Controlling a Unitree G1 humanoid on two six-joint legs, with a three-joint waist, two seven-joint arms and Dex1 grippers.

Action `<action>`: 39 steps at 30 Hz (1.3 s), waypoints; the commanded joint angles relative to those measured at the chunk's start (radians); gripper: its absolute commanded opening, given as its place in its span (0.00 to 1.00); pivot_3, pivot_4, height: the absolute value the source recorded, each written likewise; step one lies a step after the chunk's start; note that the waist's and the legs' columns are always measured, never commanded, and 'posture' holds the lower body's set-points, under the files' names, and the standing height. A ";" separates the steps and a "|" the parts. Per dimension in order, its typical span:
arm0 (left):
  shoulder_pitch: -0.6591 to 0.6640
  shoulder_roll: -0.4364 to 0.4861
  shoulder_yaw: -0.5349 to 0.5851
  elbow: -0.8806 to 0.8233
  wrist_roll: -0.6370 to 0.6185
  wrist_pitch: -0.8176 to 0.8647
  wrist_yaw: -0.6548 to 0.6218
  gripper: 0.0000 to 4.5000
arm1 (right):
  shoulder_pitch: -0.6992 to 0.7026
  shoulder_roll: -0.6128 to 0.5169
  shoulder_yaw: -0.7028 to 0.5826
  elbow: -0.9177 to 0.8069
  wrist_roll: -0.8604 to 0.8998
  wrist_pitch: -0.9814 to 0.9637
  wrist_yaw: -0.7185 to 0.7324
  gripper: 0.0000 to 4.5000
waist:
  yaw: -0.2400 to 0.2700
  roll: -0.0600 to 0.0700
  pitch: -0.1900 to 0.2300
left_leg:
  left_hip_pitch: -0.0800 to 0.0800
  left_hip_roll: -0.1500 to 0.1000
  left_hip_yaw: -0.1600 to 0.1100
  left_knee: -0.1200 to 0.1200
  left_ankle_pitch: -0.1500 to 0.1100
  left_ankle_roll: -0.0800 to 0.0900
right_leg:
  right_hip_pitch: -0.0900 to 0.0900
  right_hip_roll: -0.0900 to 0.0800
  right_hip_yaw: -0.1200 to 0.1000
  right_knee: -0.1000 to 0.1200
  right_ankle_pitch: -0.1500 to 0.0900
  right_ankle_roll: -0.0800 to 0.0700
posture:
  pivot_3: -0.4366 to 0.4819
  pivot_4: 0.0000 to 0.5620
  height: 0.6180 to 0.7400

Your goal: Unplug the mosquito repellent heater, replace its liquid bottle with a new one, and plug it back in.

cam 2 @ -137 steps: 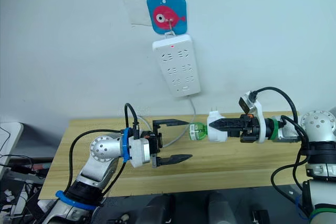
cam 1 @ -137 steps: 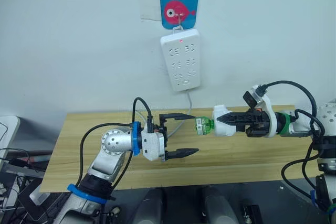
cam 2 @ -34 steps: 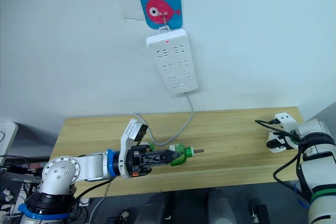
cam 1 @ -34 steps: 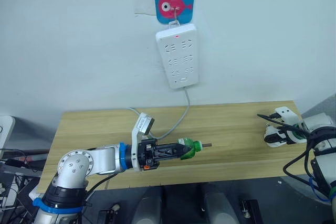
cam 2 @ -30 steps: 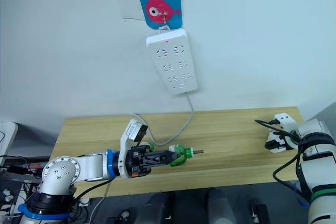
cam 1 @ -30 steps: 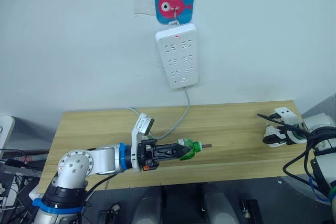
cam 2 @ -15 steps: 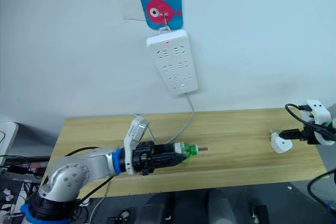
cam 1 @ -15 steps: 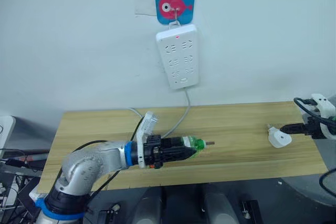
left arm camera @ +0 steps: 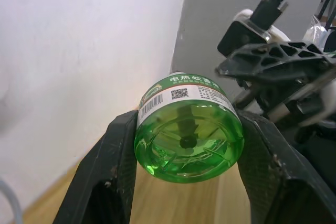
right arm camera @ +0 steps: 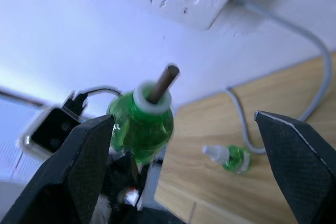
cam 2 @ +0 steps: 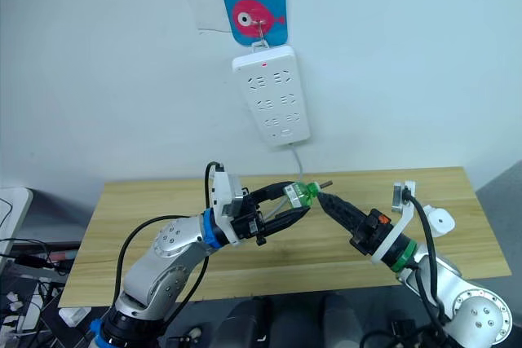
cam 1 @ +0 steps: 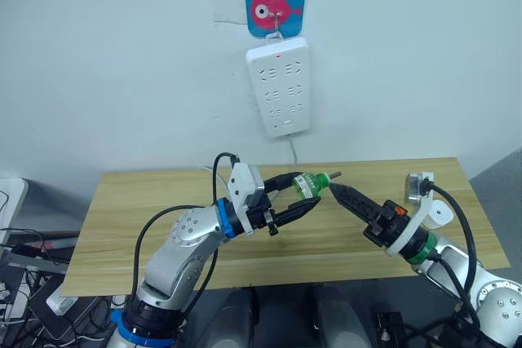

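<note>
Gripping the green bottle (cam 1: 307, 184) between its closed-in fingers above the table (cam 1: 147, 226), the left gripper (cam 1: 300, 194) meets the wide-open, empty right gripper (cam 1: 341, 194), while the mosquito repellent heater (cam 1: 438, 214) lies at the table's far right and a second bottle (right arm camera: 231, 158) lies on the wood.

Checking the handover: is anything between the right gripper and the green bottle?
Nothing visible. The green bottle, held in the left gripper, points its wick at the open right gripper across an open gap.

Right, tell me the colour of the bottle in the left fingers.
Clear green bottle with a white label band; the left wrist view shows it best.
</note>
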 commanded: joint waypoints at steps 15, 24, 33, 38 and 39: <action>0.009 -0.069 -0.055 -0.039 0.093 -0.059 0.059 0.51 | 0.001 -0.216 0.440 -0.117 0.311 -0.650 -0.399 0.99 | -0.035 0.000 0.000 | 0.001 0.001 -0.001 0.000 0.000 0.000 | 0.000 0.003 -0.001 0.001 0.000 0.000 | 0.36 0.44 1.00; 0.030 -0.074 -0.068 -0.056 0.100 -0.050 0.072 0.51 | 0.009 -0.280 0.493 -0.136 0.311 -0.734 -0.400 0.55 | -0.034 0.000 0.000 | 0.001 0.001 -0.002 0.000 0.000 0.000 | 0.000 0.003 -0.001 0.001 0.000 0.000 | 0.35 0.46 1.00; 0.023 -0.081 -0.075 -0.047 0.110 -0.053 0.077 0.51 | 0.014 -0.325 0.525 -0.147 0.311 -0.763 -0.380 0.19 | -0.034 0.000 0.000 | 0.001 0.001 -0.002 0.000 0.000 0.000 | 0.000 0.003 -0.001 0.001 0.000 0.000 | 0.35 0.46 1.00; 0.026 -0.084 -0.078 -0.050 0.110 -0.051 0.080 0.51 | 0.007 -0.341 0.536 -0.145 0.311 -0.772 -0.366 0.19 | -0.034 0.000 0.000 | 0.001 0.001 -0.002 0.000 0.000 0.000 | 0.000 0.003 -0.001 0.001 0.000 0.000 | 0.35 0.47 1.00; 0.028 -0.085 -0.078 -0.052 0.103 -0.042 0.079 0.59 | 0.003 -0.345 0.534 -0.141 0.311 -0.772 -0.363 0.19 | -0.034 0.000 0.000 | 0.001 0.001 -0.002 0.000 0.000 0.000 | 0.000 0.003 -0.001 0.001 0.000 0.000 | 0.35 0.47 1.00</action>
